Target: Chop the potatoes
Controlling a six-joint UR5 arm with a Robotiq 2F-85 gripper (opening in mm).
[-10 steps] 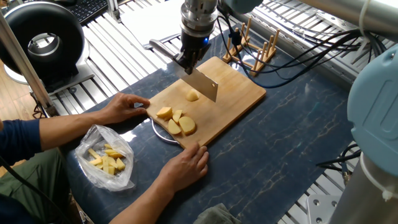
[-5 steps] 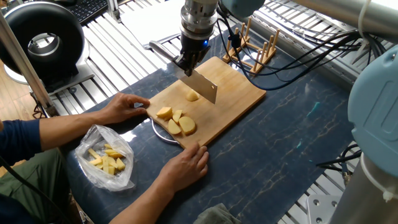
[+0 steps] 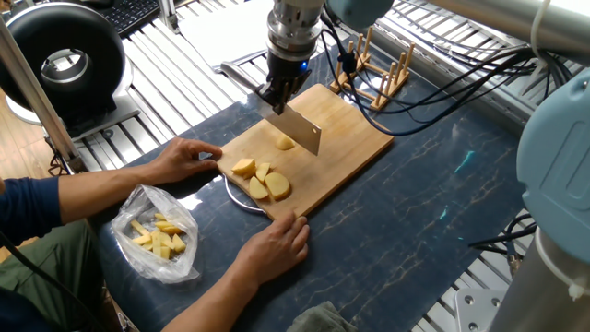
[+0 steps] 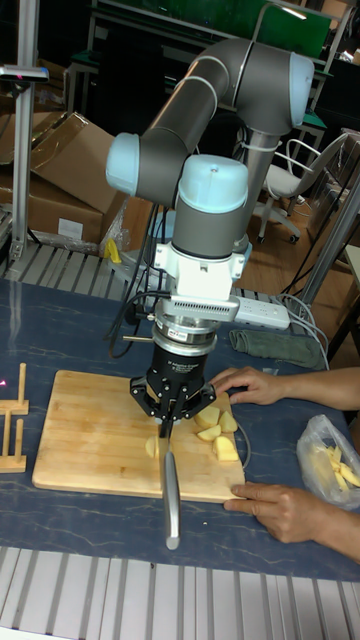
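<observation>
Fixed view: the potatoes [image 3: 262,180], pale yellow peeled chunks, lie clustered at the near left end of the wooden cutting board [image 3: 350,148], with 1 piece [image 3: 285,142] apart beside the knife [image 3: 300,129]. Tall fixed view: the gripper [image 4: 168,412] is clamped on the top of the knife's blade, just in front of the handle, blade edge down by that single piece.

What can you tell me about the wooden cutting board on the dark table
The pale wooden rectangular cutting board lies flat on the dark blue marbled table, set at an angle in the fixed view. Pale yellow potato pieces rest on its near end, one piece apart by the knife blade. A person's two hands steady that end. A round metal rim shows beneath that edge.
</observation>
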